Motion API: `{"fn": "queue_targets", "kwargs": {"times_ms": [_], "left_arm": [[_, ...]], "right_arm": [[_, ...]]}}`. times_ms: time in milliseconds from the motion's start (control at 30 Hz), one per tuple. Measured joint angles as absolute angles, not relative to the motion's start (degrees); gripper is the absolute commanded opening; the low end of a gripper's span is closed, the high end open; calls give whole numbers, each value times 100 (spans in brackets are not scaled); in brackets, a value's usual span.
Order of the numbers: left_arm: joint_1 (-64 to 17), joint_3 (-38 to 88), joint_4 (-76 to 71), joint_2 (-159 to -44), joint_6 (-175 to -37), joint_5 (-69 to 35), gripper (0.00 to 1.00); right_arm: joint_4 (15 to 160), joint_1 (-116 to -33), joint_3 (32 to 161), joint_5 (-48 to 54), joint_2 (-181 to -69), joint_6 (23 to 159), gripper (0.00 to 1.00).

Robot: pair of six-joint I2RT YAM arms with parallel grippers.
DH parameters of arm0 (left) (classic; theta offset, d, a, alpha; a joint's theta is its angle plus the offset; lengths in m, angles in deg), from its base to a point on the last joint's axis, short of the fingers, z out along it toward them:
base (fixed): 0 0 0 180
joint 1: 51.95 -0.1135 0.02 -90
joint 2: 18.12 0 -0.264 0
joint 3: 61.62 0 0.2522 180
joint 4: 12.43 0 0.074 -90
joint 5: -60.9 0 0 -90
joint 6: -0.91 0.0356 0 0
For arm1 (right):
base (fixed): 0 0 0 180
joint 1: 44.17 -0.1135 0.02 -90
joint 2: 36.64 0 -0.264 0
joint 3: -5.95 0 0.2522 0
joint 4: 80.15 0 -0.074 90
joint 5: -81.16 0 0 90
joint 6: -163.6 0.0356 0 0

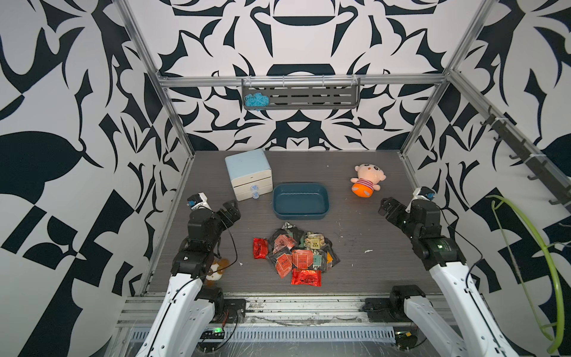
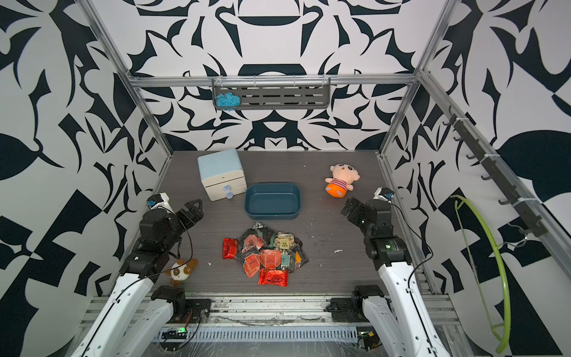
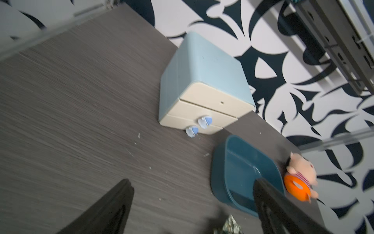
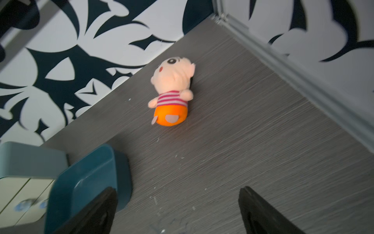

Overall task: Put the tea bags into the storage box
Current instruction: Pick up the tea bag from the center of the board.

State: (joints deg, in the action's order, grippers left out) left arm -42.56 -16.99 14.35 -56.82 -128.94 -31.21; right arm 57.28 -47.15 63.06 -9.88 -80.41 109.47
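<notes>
Tea bags: one overlapping heap (image 1: 298,252) at the near centre of the table (image 1: 364,235); none in the box.
Box: empty (image 1: 300,199), just beyond the heap on the far side, just right of the cabinet (image 1: 248,173).
Left gripper: jaws spread wide and empty (image 1: 232,210), hanging left of the box and off the far-left side of the heap.
Right gripper: also spread and empty (image 1: 384,206), out to the right, nearer the doll (image 1: 367,180) than the heap.
Step in hand: judged to be the first pick, with neither arm over the heap.
Best target: the red bag (image 1: 260,248) at the heap's left edge. It is barely overlapped and on the left arm's side.
Method: come down from above and pinch a raised crimped edge, since flat foil offers little else. Lift straight up and check that only one bag comes. Let go low, inside the rim.
Risk: slick foil may slip, and neighbouring bags may drag along — the small plush (image 1: 216,270) beside the left arm should be kept clear of the swing.
</notes>
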Motion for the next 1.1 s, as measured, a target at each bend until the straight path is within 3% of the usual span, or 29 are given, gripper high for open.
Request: {"fn": "queue_targets", "kwargs": {"times_ms": [100,200,267,367,433,533,933,1000,1100], "left_arm": [[-3873,-1699,1518,-5975,-13130,-2673,92],[-2877,-1690,1564,-6250,-13327,-2651,87],[-2044,-1627,1579,-6477,-13471,-2767,86],[-1097,-1419,1571,-6908,-13664,-2979,76],[-636,-1244,1481,-7255,-13786,-3160,72],[-243,-1032,1278,-7778,-13928,-3283,59],[-151,-525,517,-9765,-14468,-2981,53],[-151,-425,427,-9985,-14509,-2876,45],[-142,-335,235,-10259,-14623,-2688,44]], "right_arm": [[5564,-4735,6549,-310,-8382,10991,97],[5561,-4997,6584,223,-8832,11129,86],[5561,-5478,6586,363,-9197,11205,78],[5590,-6516,6599,387,-9790,11325,67],[5642,-7074,6615,359,-10131,11422,60],[5826,-7487,6590,398,-10491,11564,44],[7048,-7517,5782,654,-11136,12010,46],[7236,-7528,5762,713,-11282,12029,45],[7507,-7539,5703,816,-11451,12064,45]]}}
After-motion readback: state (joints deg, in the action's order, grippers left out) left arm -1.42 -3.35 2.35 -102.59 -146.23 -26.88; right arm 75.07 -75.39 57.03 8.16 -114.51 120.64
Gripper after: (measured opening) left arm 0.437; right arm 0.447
